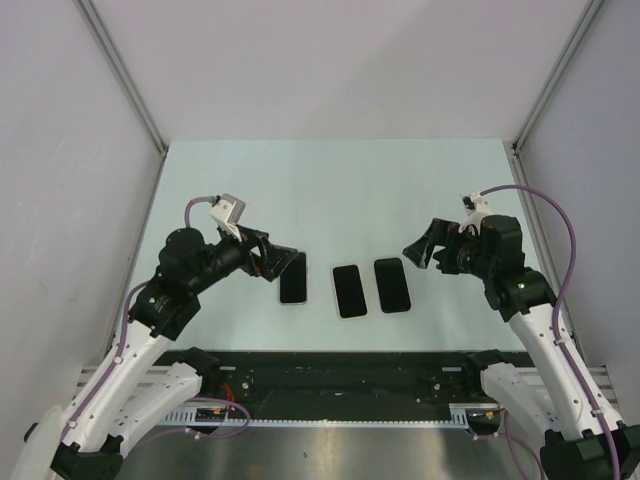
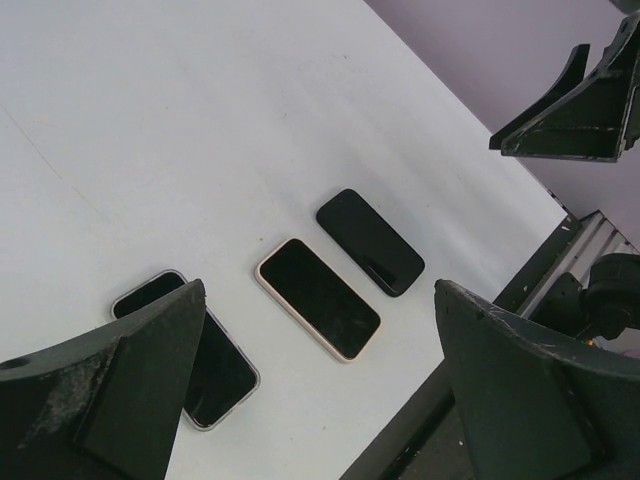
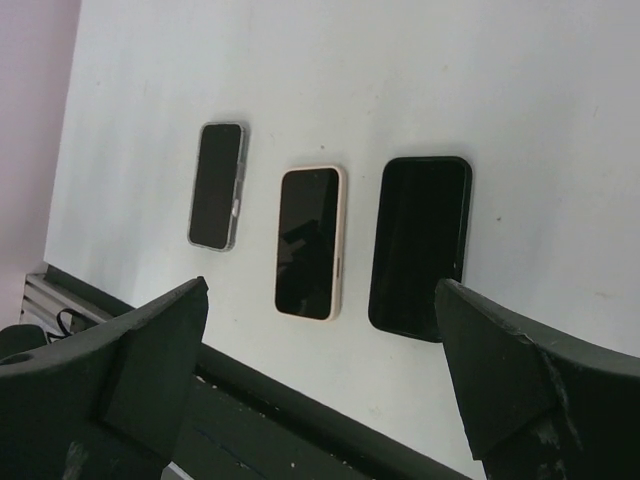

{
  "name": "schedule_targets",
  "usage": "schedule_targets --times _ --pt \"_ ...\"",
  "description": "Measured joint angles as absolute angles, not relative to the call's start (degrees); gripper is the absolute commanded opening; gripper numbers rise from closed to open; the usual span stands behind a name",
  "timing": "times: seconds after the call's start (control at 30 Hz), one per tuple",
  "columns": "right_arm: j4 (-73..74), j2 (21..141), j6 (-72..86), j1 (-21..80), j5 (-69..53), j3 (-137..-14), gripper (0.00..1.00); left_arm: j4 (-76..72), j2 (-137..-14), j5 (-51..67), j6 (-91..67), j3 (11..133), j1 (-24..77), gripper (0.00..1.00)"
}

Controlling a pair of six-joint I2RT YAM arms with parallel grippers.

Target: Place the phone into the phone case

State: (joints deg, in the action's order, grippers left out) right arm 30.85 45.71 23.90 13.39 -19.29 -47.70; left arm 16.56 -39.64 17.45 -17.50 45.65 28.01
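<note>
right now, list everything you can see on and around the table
flat black slab with clear silvery rim: 1, black face, left end of the row
flat black slab with cream rim: 1, black face, middle of the row
all-black flat slab: 1, black, right end of the row
pale green tabletop: 1, under all three slabs
black rail: 1, near table edge
purple cable: 2, one on each arm
left claw: 1, black, open, above the left slab
right claw: 1, black, open, beside the right slab
</note>
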Motion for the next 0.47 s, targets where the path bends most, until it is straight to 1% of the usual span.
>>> schedule_targets --times 0.13,0.47 --pt "30.09 45.76 24.23 13.39 -18.2 -45.74 1.0 16.43 -39.64 16.82 -17.5 45.63 28.01 1.0" --pt "27.99 43.88 24.62 13.39 -18.33 -45.63 1.0 16.36 -39.57 16.45 -17.47 45.32 28.05 1.0"
